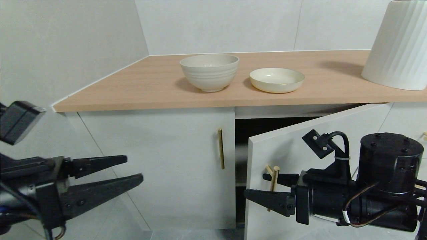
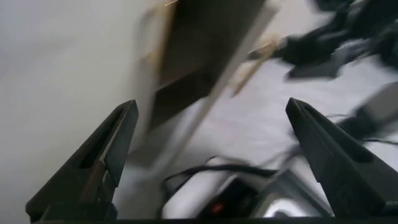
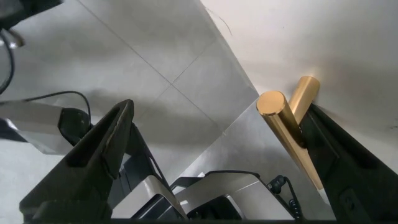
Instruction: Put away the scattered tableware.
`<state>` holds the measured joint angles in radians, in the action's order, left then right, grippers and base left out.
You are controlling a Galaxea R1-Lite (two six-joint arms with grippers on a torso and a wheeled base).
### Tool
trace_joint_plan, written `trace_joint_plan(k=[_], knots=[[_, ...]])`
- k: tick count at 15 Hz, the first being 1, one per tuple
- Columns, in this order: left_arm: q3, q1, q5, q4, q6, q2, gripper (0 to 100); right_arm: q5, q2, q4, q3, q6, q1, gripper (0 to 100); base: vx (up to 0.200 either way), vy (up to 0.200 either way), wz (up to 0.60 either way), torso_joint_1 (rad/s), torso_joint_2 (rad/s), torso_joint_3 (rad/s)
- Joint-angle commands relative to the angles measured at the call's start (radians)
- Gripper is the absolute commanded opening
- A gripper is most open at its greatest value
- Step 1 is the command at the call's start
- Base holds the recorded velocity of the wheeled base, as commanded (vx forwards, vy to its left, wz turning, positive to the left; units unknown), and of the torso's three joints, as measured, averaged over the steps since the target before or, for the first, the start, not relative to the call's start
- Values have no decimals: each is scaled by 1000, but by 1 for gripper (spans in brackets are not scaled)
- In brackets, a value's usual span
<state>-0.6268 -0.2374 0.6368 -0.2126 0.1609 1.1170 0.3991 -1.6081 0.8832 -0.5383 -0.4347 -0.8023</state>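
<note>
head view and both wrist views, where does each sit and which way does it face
Head view: on the head, facing forward and down at counter, bowl, dish, open door; left hand and right hand show below.
Left wrist view: on the left wrist, facing along its open fingers toward the cabinet opening.
Right wrist view: on the right wrist, facing the door's gold handle between its fingers.
Shared: head and right wrist views both show that handle.

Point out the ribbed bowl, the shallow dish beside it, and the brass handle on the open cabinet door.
Ribbed bowl (image 1: 209,74): head view, middle of its outer wall.
Shallow dish (image 1: 277,78): head view, its inner floor.
Brass door handle (image 3: 287,130): right wrist view, on the bar near its round end.
</note>
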Motion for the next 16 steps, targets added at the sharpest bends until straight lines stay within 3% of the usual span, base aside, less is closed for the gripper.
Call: trace_joint_plan(k=[1,2,5,9,10,13,16], knots=[[-4,-95,3,-82,51,167,100,1,-1,0,0,1,-8,100,0,0,0,0,0,0],[6,-148,3,-140,88,214,100,1,-4,0,0,2,-11,100,0,0,0,0,0,0],[29,-250,3,-205,151,291,100,1,-12,0,-3,1,-17,100,0,0,0,0,0,0],[56,-281,-2,-286,152,392,100,1,-15,0,-2,2,-18,100,0,0,0,0,0,0],[65,-281,-2,-324,152,418,0,1,-16,0,-3,1,-18,100,0,0,0,0,0,0],[55,-281,-14,-366,151,455,0,1,-16,0,-6,1,-18,100,0,0,0,0,0,0],[13,-281,-54,-501,152,557,0,1,-32,2,-25,4,-20,100,0,0,0,0,0,0]])
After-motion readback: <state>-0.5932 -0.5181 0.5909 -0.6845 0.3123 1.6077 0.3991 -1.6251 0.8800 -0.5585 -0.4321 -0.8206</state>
